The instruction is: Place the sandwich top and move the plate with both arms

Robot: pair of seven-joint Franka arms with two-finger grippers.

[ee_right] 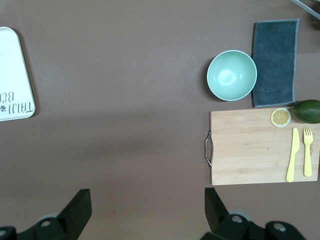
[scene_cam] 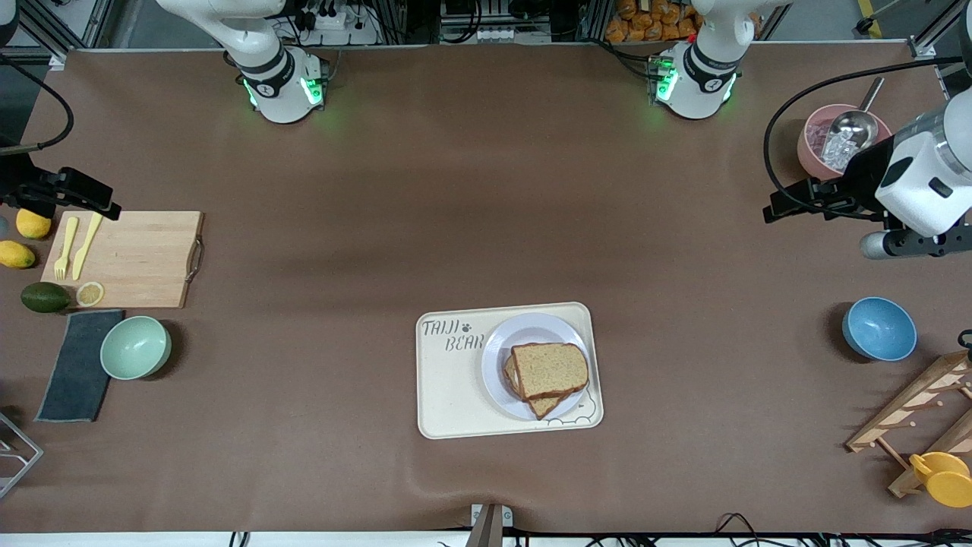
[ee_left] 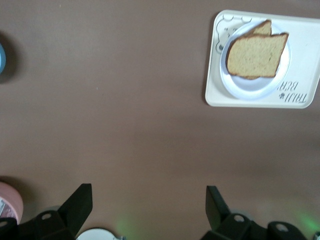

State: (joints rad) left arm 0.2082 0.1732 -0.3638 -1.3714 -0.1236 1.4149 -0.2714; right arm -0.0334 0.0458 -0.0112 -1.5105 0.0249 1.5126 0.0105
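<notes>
A white plate (scene_cam: 497, 357) is seen on a cream tray (scene_cam: 456, 395), low in the centre of the front view. A bread slice (scene_cam: 548, 370) is laid askew over the sandwich on it. The left gripper (ee_left: 148, 210) and right gripper (ee_right: 147, 210) are wide open, empty, at the frame's edges. If the plate is lifted unevenly, the slice could be slid off.

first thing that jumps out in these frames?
The sandwich top already lies on the stack on the white plate, which sits in the bear-print tray on the camera side of mid-table. Both arms are high at the table's ends: the left claw open over bare mat near the pink bowl, the right claw open beside the cutting board.
</notes>
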